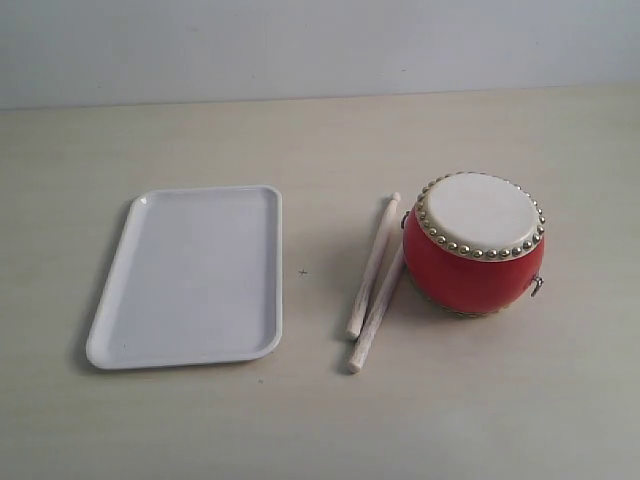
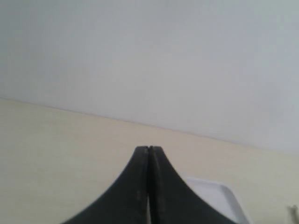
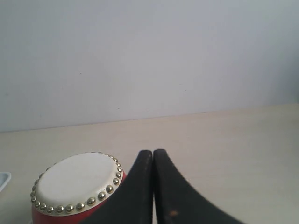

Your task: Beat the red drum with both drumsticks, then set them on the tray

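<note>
In the exterior view a pale table (image 1: 480, 410) carries a white tray (image 1: 190, 275) on the left and a red drum (image 1: 475, 250) on the right, well apart. Two wooden drumsticks (image 1: 372, 270) lie flat between them, just left of the drum (side by side, their far ends beside the drum's wall, their near ends angled toward the tray side). No arm shows here.

In the left wrist view the left fingers (image 2: 135, 186) are black and pressed together with nothing between them, held above the table (image 2: 46, 163). A corner of the tray (image 2: 217, 193) peeks out beside them, and a plain wall (image 2: 149, 56) rises behind.

In the right wrist view the right fingers (image 3: 138, 186) are likewise together and empty. The drum (image 3: 74, 179) stands just beside them, cream skin up, ringed with brass studs.
</note>
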You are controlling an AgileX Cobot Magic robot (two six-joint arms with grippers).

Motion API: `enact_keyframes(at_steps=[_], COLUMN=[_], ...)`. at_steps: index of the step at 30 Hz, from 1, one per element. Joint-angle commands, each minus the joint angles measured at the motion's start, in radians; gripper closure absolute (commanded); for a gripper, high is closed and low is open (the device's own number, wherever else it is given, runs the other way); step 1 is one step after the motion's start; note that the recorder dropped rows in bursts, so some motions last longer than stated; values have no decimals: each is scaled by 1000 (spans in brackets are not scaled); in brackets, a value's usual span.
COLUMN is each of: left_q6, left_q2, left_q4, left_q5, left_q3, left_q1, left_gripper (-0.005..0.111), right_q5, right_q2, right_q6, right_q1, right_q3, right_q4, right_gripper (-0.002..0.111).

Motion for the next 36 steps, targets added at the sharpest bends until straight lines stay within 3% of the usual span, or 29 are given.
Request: enact_keyframes(at_steps=[1,7,13,17,24,31,36], left_q6=[-128,-145,-119,-115,-493,-206,-98], left_q2=[-7,-7,-7,-7,-7,63,277], left_q4=[-9,-9,-9,-9,-9,-5,-5], left_q5=[-34,-141,-371,-392,-392,-276,-187], left_q3=[0,0,0,0,0,-197,-401], left_q1=[1,1,1,1,1,1,1], left_gripper=[107,107,107,107,107,107,107], right_q5=[-13,-13,-13,-13,-14,-14,-14], right_q2=[-7,-7,-7,-7,-7,-7,-7], right_q6=[-6,-6,-6,-6,-6,-6,-6], right_q1=[-5,-5,-5,-5,-5,-5,-5], right_q3=[5,5,5,5,5,5,5], right_q4=[1,1,1,1,-2,-2,-2], right_gripper=[108,108,108,108,108,108,108])
